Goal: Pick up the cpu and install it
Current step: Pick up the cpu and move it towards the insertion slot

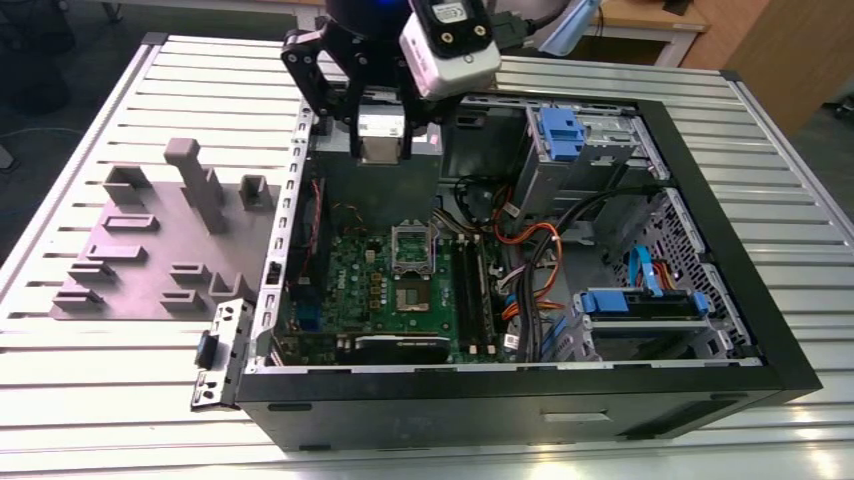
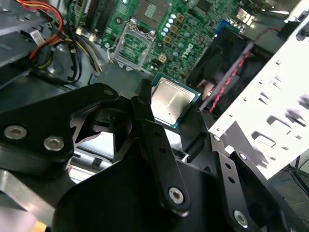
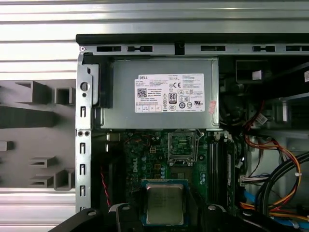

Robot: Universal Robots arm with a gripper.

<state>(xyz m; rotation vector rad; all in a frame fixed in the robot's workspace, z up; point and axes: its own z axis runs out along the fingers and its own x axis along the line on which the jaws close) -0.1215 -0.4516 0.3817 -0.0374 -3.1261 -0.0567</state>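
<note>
a white label [image 3: 169,93] of small print and marks sits on the grey box [image 3: 120,77].

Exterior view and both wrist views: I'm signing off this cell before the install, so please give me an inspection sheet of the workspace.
Surface: slatted metal table carrying an open computer case.
Job's things: cpu held above the green motherboard; silver socket frame apart from it.
Clutter: grey fixture block on the table, at the exterior view's left of the case.
Grippers: gripper shut on the cpu, near the grey power supply.
Cables: orange, yellow and black bundle inside the case, beside the motherboard.
Surroundings: wooden furniture behind the table.
</note>
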